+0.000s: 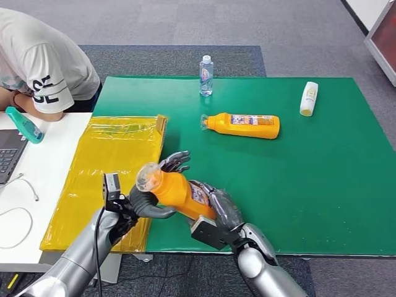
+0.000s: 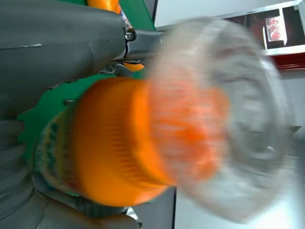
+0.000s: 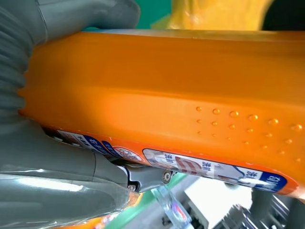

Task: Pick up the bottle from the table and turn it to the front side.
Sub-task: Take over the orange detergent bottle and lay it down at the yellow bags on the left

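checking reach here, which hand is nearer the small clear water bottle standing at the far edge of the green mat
Right, narrowly. The right hand grips the orange bottle's body, nearly straight below the clear water bottle. The left hand is open beside its neck, further left.

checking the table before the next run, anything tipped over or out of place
Yes: a second orange bottle lies on its side on the green mat, and a small white bottle lies tipped near the far edge. The clear water bottle stands upright. No spill shows.
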Motion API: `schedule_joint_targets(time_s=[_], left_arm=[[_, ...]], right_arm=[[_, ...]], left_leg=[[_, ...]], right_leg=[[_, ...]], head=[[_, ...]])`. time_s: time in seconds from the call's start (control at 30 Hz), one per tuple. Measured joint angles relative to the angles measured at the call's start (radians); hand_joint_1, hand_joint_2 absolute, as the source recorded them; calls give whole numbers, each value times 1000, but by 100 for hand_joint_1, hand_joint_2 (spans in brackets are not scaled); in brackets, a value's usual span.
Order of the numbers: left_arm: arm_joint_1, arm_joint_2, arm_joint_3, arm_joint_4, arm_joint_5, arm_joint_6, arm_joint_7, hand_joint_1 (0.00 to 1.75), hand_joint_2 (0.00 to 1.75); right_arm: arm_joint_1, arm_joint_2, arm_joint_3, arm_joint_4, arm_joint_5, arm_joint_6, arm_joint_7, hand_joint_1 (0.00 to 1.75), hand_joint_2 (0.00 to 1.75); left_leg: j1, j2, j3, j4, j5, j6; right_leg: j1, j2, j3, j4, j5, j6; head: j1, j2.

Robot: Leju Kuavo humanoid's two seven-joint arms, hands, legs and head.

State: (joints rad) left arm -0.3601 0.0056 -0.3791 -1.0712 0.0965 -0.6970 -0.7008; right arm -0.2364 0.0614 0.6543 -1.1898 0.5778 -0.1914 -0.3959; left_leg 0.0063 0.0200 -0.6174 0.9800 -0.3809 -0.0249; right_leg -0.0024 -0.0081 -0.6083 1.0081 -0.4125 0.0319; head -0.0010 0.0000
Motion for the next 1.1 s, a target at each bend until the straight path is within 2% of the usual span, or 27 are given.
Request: schedule_joint_targets(time_s=[0.27,0.6,1.1], left_arm=[[12,-1,13,0,8,-2,1,0,175],[15,-3,13,0,8,-7,9,0,175],[-16,-49,11,0,19,2,38,0,175]], right_arm=[[6,0,-24,-79,-32,-10,3,175,175],[14,0,-34,-92,-34,-9,4,175,175],[10,9,-6,-61,12,-10,17,175,175]], left_leg=[[0,0,0,0,0,0],[0,0,0,0,0,0],[0,0,0,0,0,0]], right_leg=[[0,0,0,0,0,0],[0,0,0,0,0,0],[0,0,0,0,0,0]], head=[[0,0],[0,0],[0,0]])
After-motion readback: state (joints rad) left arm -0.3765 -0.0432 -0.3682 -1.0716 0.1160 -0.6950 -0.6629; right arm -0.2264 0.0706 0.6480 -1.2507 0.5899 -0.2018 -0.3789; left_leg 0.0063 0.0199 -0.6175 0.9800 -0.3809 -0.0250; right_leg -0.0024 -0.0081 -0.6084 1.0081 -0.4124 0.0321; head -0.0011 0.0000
